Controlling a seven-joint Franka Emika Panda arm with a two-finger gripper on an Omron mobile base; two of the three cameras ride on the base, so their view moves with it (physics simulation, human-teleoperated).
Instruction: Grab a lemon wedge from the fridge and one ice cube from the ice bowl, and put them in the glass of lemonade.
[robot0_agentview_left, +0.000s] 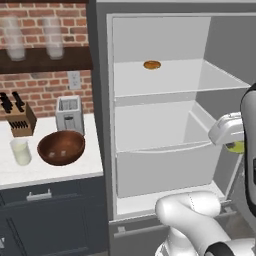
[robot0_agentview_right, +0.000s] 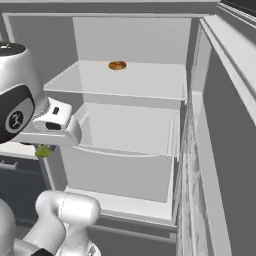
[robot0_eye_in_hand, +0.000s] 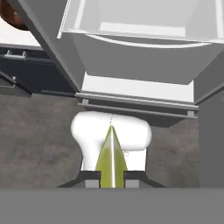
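My gripper (robot0_eye_in_hand: 111, 178) is shut on the lemon wedge (robot0_eye_in_hand: 111, 157), a yellow-green sliver standing up between the two dark fingertips. From the left base view the wedge (robot0_agentview_left: 236, 147) hangs under the white hand, in front of the open fridge (robot0_agentview_left: 100, 100) at its right side. The right base view shows the wedge (robot0_agentview_right: 44, 150) below the hand, left of the fridge drawer. On the counter to the left of the fridge sit the reddish-brown ice bowl (robot0_agentview_left: 61, 147) and, left of it, the glass of lemonade (robot0_agentview_left: 20, 151).
A flat orange-brown item (robot0_agentview_left: 152, 64) lies on the upper fridge shelf. The fridge door (robot0_agentview_right: 225, 150) stands open at the right. A toaster (robot0_agentview_left: 69, 114) and a knife block (robot0_agentview_left: 17, 119) stand behind the bowl. Two frosted glasses (robot0_agentview_left: 53, 37) sit on a wall shelf.
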